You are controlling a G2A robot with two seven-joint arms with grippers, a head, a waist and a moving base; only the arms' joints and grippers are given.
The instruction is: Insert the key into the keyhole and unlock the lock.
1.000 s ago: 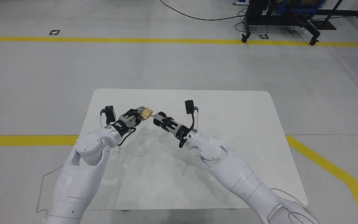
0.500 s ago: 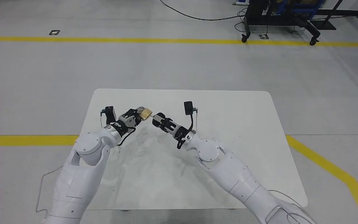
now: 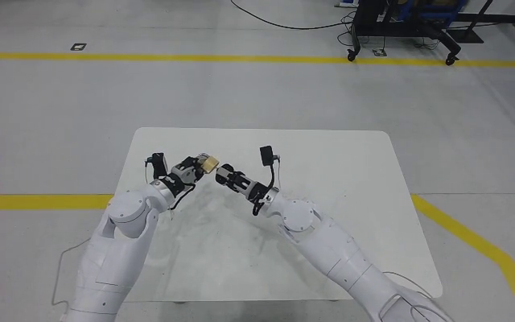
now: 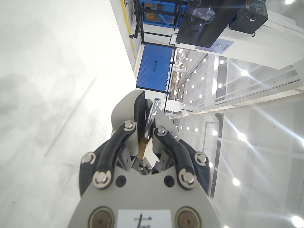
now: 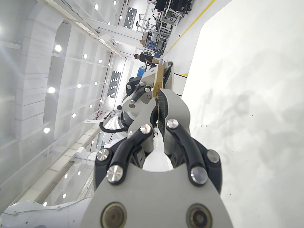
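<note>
While the lock [image 3: 208,163] hangs in the air above the tabletop [image 3: 338,161], near its far edge and toward the far-left corner, the left gripper [image 4: 149,110] is pressed onto it. The brass body and the steel shackle [image 4: 155,104] lie between its fingers. The right gripper [image 3: 222,171] faces it from the other side, just beside the lock. It pinches the key [image 5: 157,111], which shows as a thin metal edge between the ribbed pads [image 5: 163,106]. In the right wrist view the key's tip meets the end of the brass body. Whether it has entered the keyhole I cannot tell, since the fingertips hide that spot.

The step in hand is, by my reading, the insertion itself, with the turn not yet made. To do it well, the blade should sit in line with the keyway before any push, and the push should run straight along the blade. The left arm's job is to be a steady vice: the lock is narrow and could pivot between the fingers if the key presses off-centre. The key looks thin and slick, so it may slide back in the pads under load, and a gentle, even push seems safer than a hard one. Once seated, the turn should go about the key's own axis.
</note>
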